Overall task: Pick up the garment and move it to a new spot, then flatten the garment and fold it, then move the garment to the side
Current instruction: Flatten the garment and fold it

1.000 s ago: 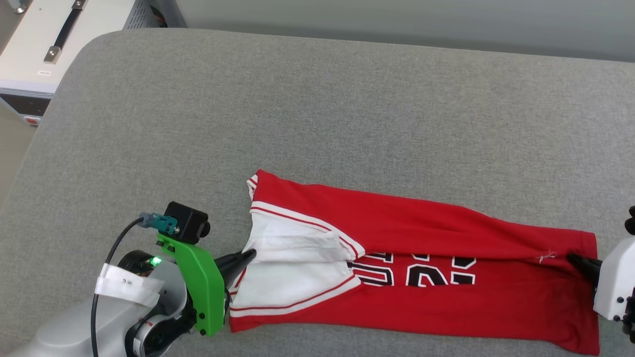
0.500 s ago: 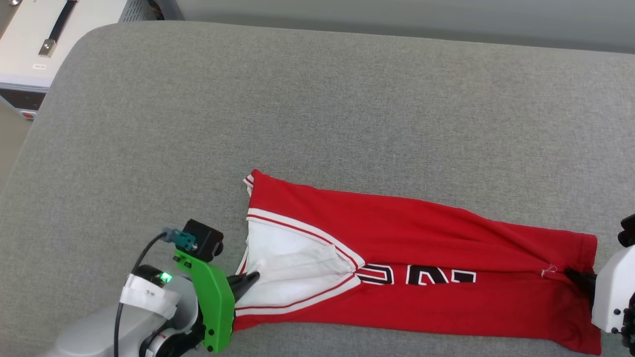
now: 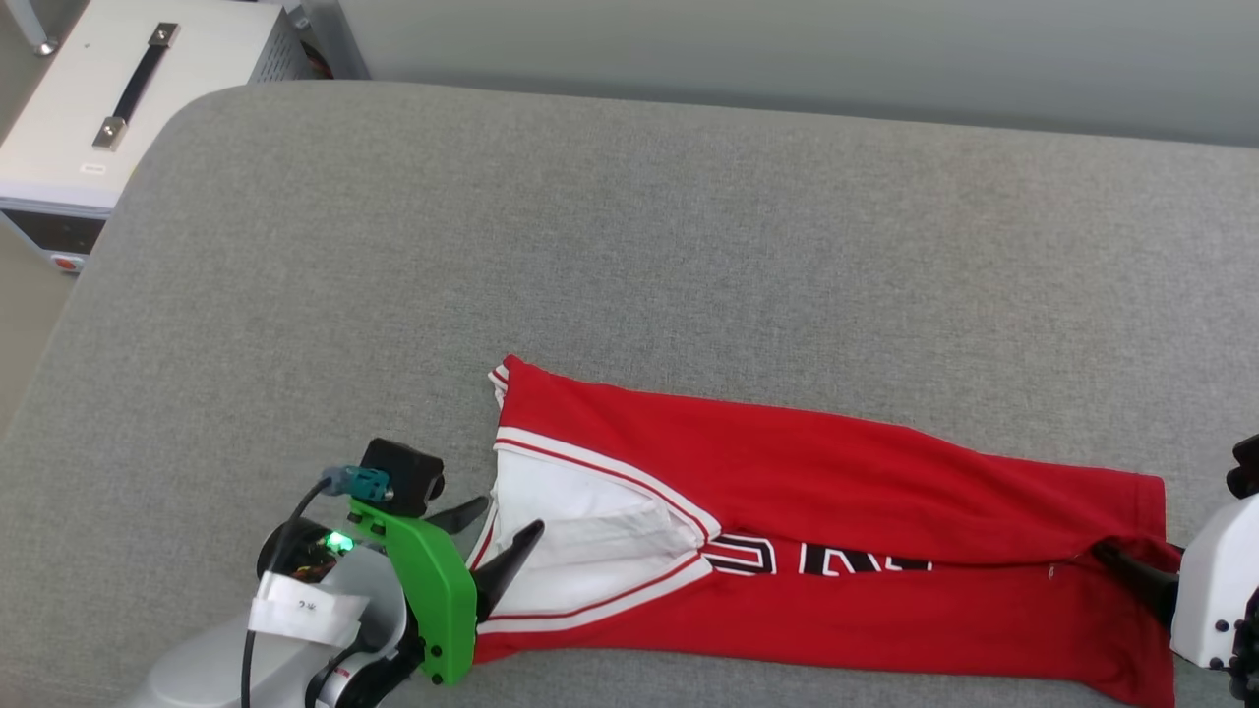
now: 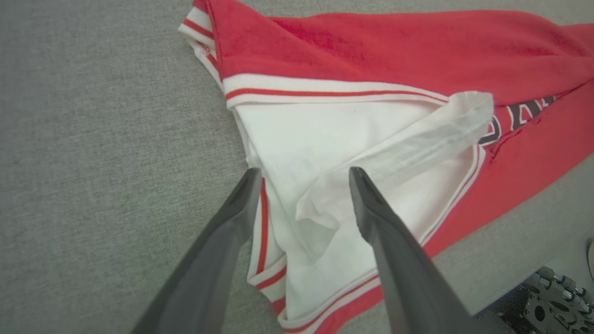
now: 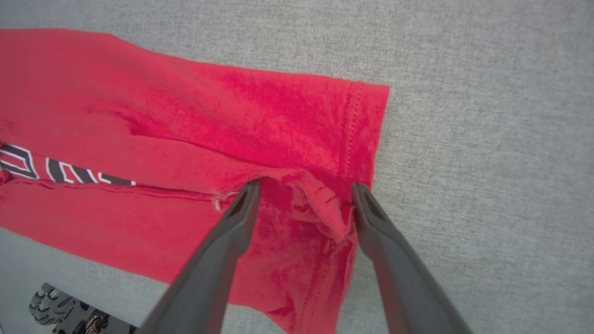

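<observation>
left gripper (image 4: 304, 171) spread wide — garment (image 4: 371, 51) lying between its tips.

The left gripper (image 4: 304, 170) has dark grey tapered fingers (image 4: 209, 269), a bright green bracket (image 3: 438, 595), a black camera block (image 3: 398, 475) with teal plug (image 3: 359, 483), black cable (image 3: 300, 503) and white tape label (image 3: 310, 612).

Soft matt cloth garment (image 3: 836, 472), coarse woven grey surface (image 3: 629, 246)

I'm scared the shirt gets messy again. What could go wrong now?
The open left gripper straddles the loose white sleeve; pulling back could snag it and undo the fold. The bunched red hem sits inside the open right gripper; dragging it might rumple the jersey.
</observation>
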Robot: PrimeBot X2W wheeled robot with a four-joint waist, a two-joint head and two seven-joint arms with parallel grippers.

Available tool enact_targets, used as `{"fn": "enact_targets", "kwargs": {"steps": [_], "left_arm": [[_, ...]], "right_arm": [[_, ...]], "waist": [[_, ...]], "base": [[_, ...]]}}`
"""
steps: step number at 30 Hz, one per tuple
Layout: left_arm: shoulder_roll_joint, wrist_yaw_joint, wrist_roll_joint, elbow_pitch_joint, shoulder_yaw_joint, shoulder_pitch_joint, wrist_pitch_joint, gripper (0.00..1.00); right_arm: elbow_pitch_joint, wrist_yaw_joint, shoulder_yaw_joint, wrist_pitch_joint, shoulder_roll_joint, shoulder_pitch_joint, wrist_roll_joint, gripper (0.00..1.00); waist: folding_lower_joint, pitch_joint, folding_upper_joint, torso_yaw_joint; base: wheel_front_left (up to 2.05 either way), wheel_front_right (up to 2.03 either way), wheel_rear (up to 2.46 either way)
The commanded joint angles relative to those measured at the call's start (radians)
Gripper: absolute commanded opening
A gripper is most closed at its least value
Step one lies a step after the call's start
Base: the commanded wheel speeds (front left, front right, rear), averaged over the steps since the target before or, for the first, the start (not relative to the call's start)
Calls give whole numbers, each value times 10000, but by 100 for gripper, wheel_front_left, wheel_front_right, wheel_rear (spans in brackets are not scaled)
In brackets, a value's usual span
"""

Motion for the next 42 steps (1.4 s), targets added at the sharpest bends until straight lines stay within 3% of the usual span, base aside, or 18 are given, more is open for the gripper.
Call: {"fn": "enact_targets", "kwargs": {"steps": [1,10,15,21,27,34,42], "left_arm": [[-51,74,39,22,136,174,-284,100],[-307,572,405,-196,1621,668,-2257,100],[-1115,770,2277,-970,4542,1698,-2306,100],[-2488,202,5452,-1941,7844,3430,-2309,100],[-3858,-840,7842,-2559,9991,4421,-2310,100],[-4807,-1454,9039,-2553,10988,4812,-2311,100],[-4937,-1522,9109,-2522,10831,4751,-2311,100]], "right_arm": [[-138,-9,-122,104,121,145,-59,100],[-869,-9,-1232,1102,1085,554,-550,100],[-970,-9,-1925,1339,1635,572,-1214,100],[-932,-9,-2532,1476,2214,374,-1491,100],[-595,-9,-2967,1453,2444,133,-1731,100],[-4,-9,-3116,1451,2635,-93,-1797,100],[542,-9,-2779,1472,2885,-83,-1711,100]], "waist": [[0,-197,0,12],[0,-318,0,47],[0,-151,0,141],[0,66,0,236],[0,230,0,309],[0,387,0,366],[0,459,0,418]], "base": [[0,0,0],[0,0,0],[0,0,0],[0,0,0],[0,0,0],[0,0,0],[0,0,0]]}}
